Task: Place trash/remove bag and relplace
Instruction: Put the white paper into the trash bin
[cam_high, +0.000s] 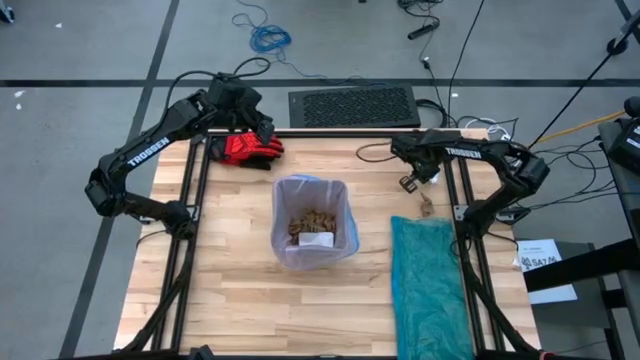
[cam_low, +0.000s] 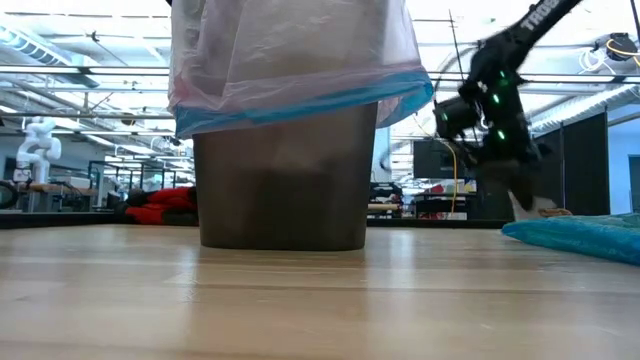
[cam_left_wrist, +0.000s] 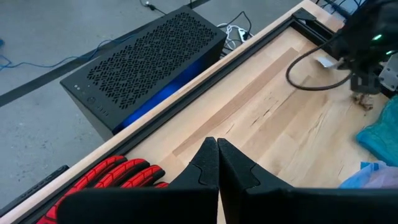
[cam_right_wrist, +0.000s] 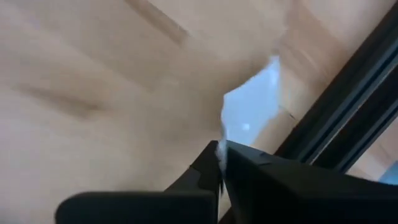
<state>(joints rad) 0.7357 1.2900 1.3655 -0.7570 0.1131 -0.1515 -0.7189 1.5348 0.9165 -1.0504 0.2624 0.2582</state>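
The bin (cam_high: 313, 236) stands mid-table, lined with the pale lilac-pink bag (cam_low: 300, 60), whose rim is folded over the outside of the bin. Tan paper lumps and a white scrap (cam_high: 315, 228) lie inside. My right gripper (cam_high: 414, 187) is near the table's far right corner and is shut on a white paper scrap (cam_right_wrist: 252, 109). A small pale scrap (cam_high: 427, 205) shows just beside it. My left gripper (cam_left_wrist: 217, 146) is shut and hovers at the far left edge, by the red glove (cam_high: 250, 150). My right gripper pinches the white paper scrap by one edge (cam_right_wrist: 222, 140) between its two fingertips. The rest of the scrap sticks out beyond the fingers over the wood. I cannot tell whether it hangs clear of the table.
A teal-green plastic bag (cam_high: 430, 285) lies flat along the table's right side, near the edge. The red glove rests on the far left corner. Black frame rails (cam_high: 190, 200) run along both sides. A perforated black box (cam_left_wrist: 149, 68) sits beyond the far edge, with cables around it.
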